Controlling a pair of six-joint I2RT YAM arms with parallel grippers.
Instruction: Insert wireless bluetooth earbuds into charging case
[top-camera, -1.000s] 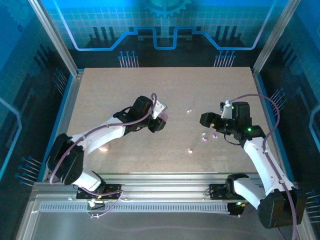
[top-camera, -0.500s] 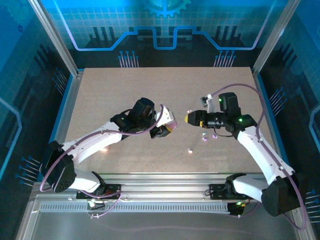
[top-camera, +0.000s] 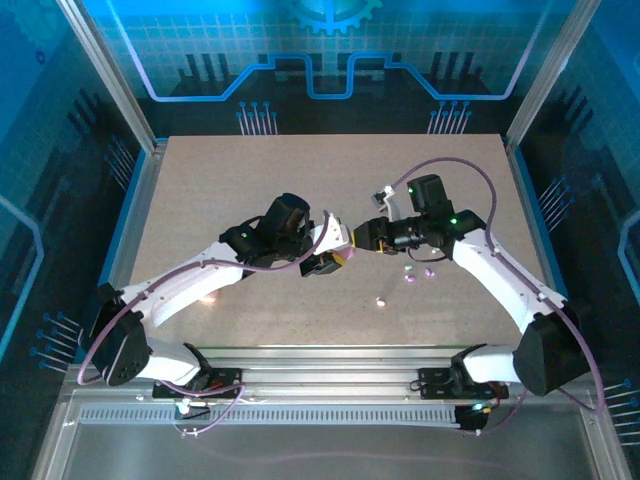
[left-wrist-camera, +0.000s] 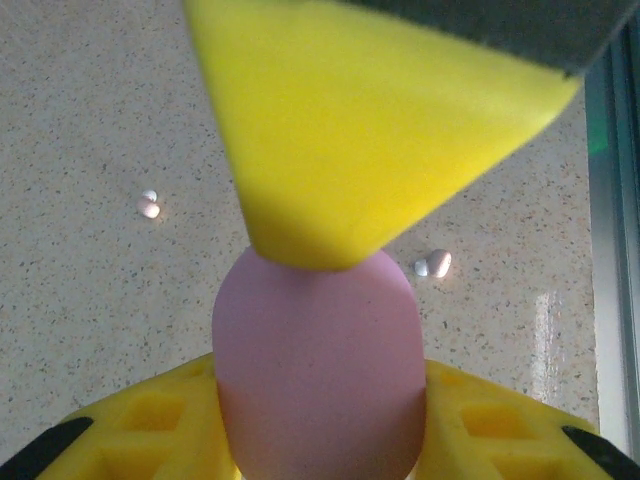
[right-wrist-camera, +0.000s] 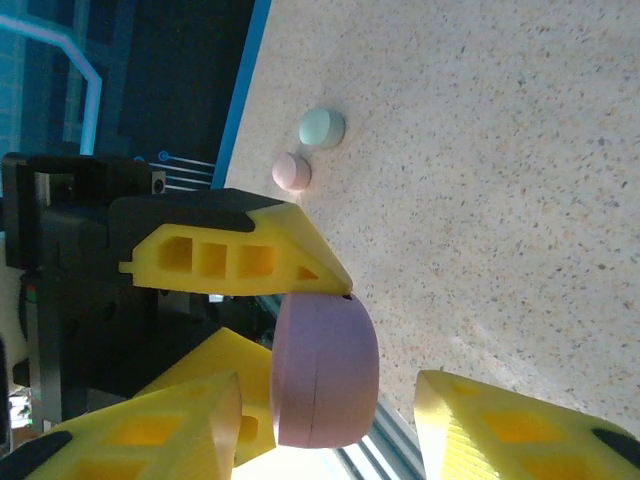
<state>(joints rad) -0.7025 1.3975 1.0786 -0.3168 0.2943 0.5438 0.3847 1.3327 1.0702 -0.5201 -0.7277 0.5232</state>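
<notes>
L gripper clamps pink oval plastic case; R gripper, jaws part-open, straddles it w/ a gap.

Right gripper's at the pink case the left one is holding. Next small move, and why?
Probably close the right gripper on the pink case: its fingers straddle it with a gap on one side, while the left gripper clamps it.
</notes>
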